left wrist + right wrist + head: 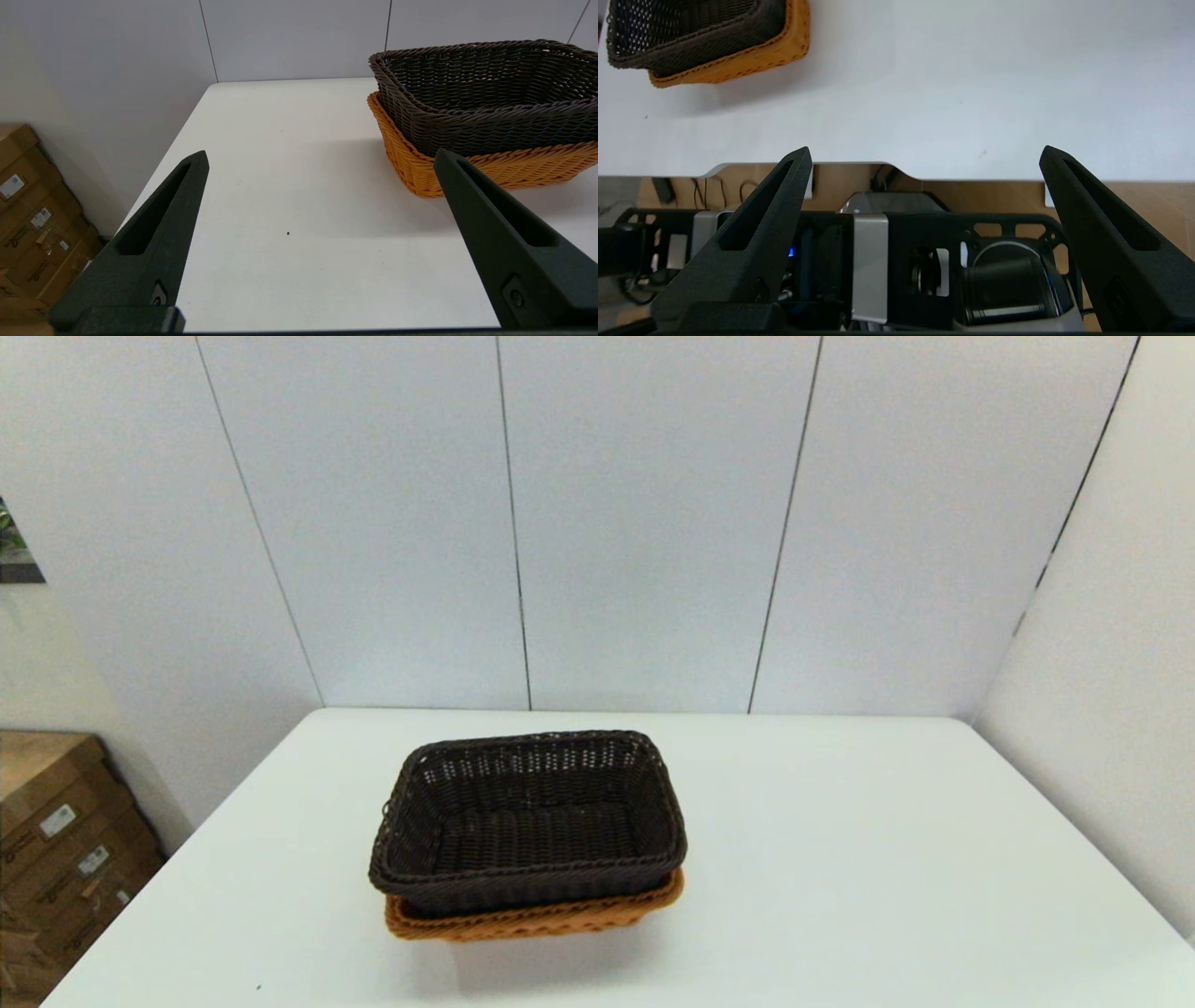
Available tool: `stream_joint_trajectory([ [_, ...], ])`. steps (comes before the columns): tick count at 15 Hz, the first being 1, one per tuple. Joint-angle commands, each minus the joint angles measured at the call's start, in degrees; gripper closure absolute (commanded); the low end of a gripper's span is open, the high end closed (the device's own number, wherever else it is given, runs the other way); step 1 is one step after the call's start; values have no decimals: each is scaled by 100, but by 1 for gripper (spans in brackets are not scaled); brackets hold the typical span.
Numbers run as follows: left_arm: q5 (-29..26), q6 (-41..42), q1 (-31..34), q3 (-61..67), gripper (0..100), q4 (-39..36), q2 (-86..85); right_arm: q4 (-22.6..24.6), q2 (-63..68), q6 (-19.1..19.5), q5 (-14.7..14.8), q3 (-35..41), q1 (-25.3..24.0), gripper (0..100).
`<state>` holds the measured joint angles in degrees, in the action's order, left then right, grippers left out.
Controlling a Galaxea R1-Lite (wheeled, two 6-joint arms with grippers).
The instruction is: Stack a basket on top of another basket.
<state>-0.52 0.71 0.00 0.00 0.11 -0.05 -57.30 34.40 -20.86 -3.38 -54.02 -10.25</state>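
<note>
A dark brown rectangular woven wicker basket point(527, 821) sits nested in an orange-tan rectangular woven wicker basket point(532, 919) on the white tabletop point(840, 859), long axis crosswise. The left gripper point(320, 161), jaws wide and empty, is nearer; the right gripper point(924, 156), likewise spread and empty, hangs off the tabletop's edge.

We read this as a lab or robot test cell, not a home: a plain white table point(840, 859) sits boxed in by blank white wall panels point(653, 523) with thin seams, no decor. Stacked cardboard boxes point(56, 840) with shipping labels sit on the floor by the table's left side, storeroom-like. In the right wrist view we see the robot's own base point(887, 261) below the table edge, black metal frame, cables and a wood-look floor point(1134, 196); the two baskets point(527, 831) look like test props.
</note>
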Motion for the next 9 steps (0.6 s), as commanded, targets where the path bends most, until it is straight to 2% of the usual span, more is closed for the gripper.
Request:
stream_joint_trajectory([
  [1,0,8,0,9,0,7,-4,-71,-1682,469,-181,840,823,0],
  [3,0,0,0,9,0,7,-4,-115,-2254,767,-234,1104,1148,0],
  [5,0,0,0,9,0,7,-4,-388,-2254,785,-216,1113,1166,0],
  [6,0,0,0,9,0,-2,-4,-396,-2254,741,-84,1113,1175,0],
  [7,0,0,0,9,0,7,-4,-396,-2254,697,214,1200,1175,0],
  [8,0,0,0,9,0,7,-4,-352,-2254,697,338,1209,1175,0],
  [9,0,0,0,9,0,7,-4,-335,-2245,741,338,1218,1166,0],
])
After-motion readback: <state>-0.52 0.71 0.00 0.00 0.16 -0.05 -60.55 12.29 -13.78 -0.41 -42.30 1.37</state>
